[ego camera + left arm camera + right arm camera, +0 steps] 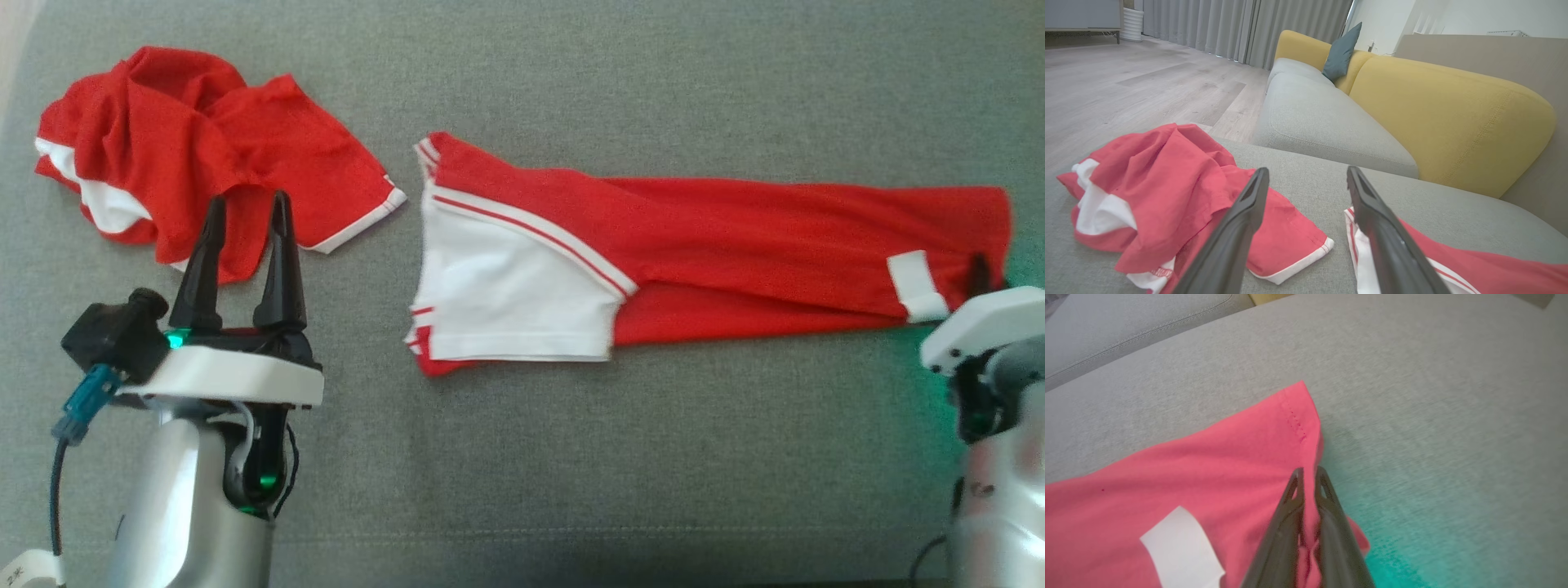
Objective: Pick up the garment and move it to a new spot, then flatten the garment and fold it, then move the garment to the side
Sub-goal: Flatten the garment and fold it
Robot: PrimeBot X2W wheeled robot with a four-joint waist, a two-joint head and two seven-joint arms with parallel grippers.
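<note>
The garment (735,245) is red with white panels and lies in a long flat strip across the grey cushion (653,457). A small white patch (916,284) sits near its right end. My right gripper (977,273) is at that right edge. In the right wrist view the right gripper (1307,470) is shut, with the red cloth (1208,469) pinched between its fingers at the hem. My left gripper (247,204) hovers open at the left with nothing in it. Through the left gripper (1306,173) I see the garment's white-trimmed left end (1474,261).
A second red and white garment (188,139) lies crumpled at the far left, just beyond my left fingertips, and its heap (1167,179) is on the left wrist view's left side. Behind are a yellow sofa back (1445,106), a teal pillow (1341,53) and wood floor (1126,81).
</note>
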